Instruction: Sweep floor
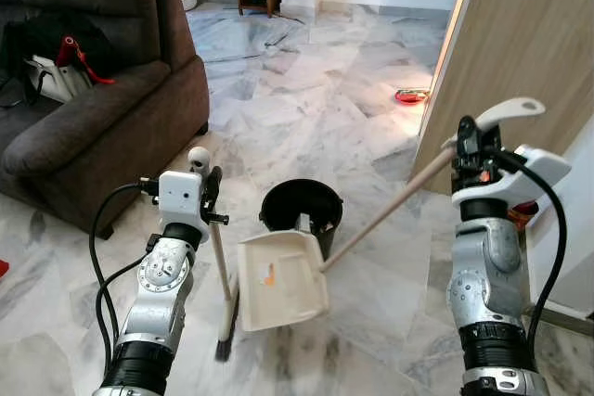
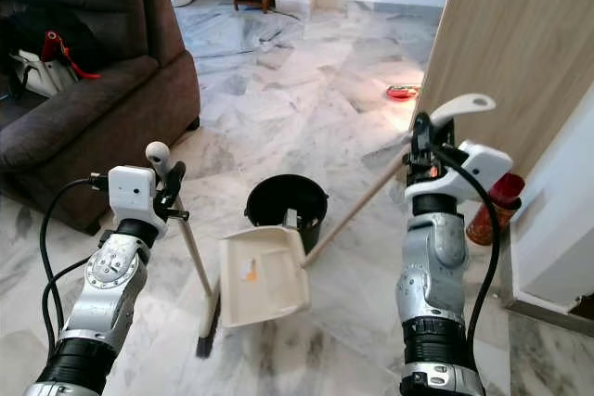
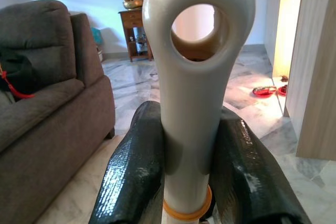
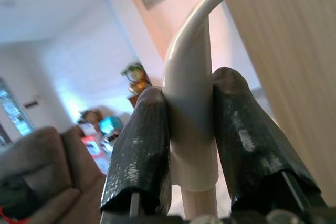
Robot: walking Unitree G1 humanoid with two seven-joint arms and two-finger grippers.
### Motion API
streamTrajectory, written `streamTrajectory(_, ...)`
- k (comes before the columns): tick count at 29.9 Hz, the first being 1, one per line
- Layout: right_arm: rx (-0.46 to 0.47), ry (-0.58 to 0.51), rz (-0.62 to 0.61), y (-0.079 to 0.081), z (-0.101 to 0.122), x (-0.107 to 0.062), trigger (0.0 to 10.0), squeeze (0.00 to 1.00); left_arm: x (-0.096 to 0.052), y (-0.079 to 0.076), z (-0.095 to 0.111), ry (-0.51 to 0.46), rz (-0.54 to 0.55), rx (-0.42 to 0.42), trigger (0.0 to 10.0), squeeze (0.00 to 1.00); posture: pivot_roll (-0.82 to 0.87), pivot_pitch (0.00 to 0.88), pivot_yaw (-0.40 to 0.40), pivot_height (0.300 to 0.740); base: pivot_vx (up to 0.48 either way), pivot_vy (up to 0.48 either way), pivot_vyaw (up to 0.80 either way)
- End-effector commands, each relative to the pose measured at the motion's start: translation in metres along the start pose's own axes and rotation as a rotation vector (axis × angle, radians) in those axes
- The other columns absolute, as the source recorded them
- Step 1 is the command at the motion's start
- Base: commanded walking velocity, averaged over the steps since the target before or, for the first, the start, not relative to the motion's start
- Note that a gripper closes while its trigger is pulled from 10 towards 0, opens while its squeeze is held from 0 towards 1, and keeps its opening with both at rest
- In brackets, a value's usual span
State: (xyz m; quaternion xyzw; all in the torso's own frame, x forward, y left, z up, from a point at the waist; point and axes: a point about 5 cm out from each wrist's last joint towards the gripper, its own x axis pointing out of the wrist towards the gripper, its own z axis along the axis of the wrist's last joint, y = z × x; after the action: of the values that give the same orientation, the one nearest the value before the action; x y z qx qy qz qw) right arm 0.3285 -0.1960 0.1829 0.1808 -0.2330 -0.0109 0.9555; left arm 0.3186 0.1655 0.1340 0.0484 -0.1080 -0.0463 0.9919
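At the lower left of the head view, the left gripper (image 1: 212, 194) pinches the broom (image 1: 221, 271) near its white looped top, 2 black fingers (image 3: 134, 177) pressed on either side of the handle. The broom stands nearly upright, its dark bristles touching the marble floor (image 1: 316, 99). At the right, the right gripper (image 1: 467, 141) clamps the dustpan (image 1: 281, 280) by its long tan handle, fingers (image 4: 139, 150) tight around it. The cream pan tilts at lower centre, just in front of a black bin (image 1: 301, 213). A brown sofa (image 1: 102, 108) fills the upper left.
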Motion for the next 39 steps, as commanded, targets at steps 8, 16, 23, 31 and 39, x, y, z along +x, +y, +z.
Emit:
streamTrajectory(8, 0.084, -0.15, 0.049, 0.022, 0.035, 0.021, 10.0, 0.0, 0.003, 0.003, 0.007, -0.033, 0.004, 0.008, 10.0, 0.0, 0.06, 0.0, 0.055, 0.74, 0.0, 0.0, 0.0)
streamTrajectory(16, 0.086, -0.189, 0.044, 0.026, 0.047, 0.026, 10.0, 0.0, 0.004, 0.003, 0.007, -0.033, 0.007, 0.008, 10.0, 0.0, 0.06, 0.0, 0.058, 0.74, 0.0, 0.0, 0.0)
streamTrajectory(23, 0.105, -0.122, 0.045, 0.03, 0.034, 0.024, 10.0, 0.0, 0.003, -0.001, 0.007, -0.032, -0.017, 0.034, 10.0, 0.0, 0.06, 0.009, 0.055, 0.74, 0.208, 0.0, -0.07)
streamTrajectory(31, 0.125, -0.117, 0.057, 0.034, 0.032, 0.022, 10.0, 0.0, 0.003, 0.0, 0.007, -0.032, -0.012, 0.034, 10.0, 0.0, 0.06, 0.013, 0.054, 0.74, 0.241, 0.0, -0.46)
streamTrajectory(39, 0.135, -0.099, 0.052, 0.035, 0.027, 0.022, 10.0, 0.0, 0.004, 0.001, 0.008, -0.036, -0.01, 0.035, 10.0, 0.0, 0.06, 0.02, 0.052, 0.74, 0.241, 0.0, 0.0)
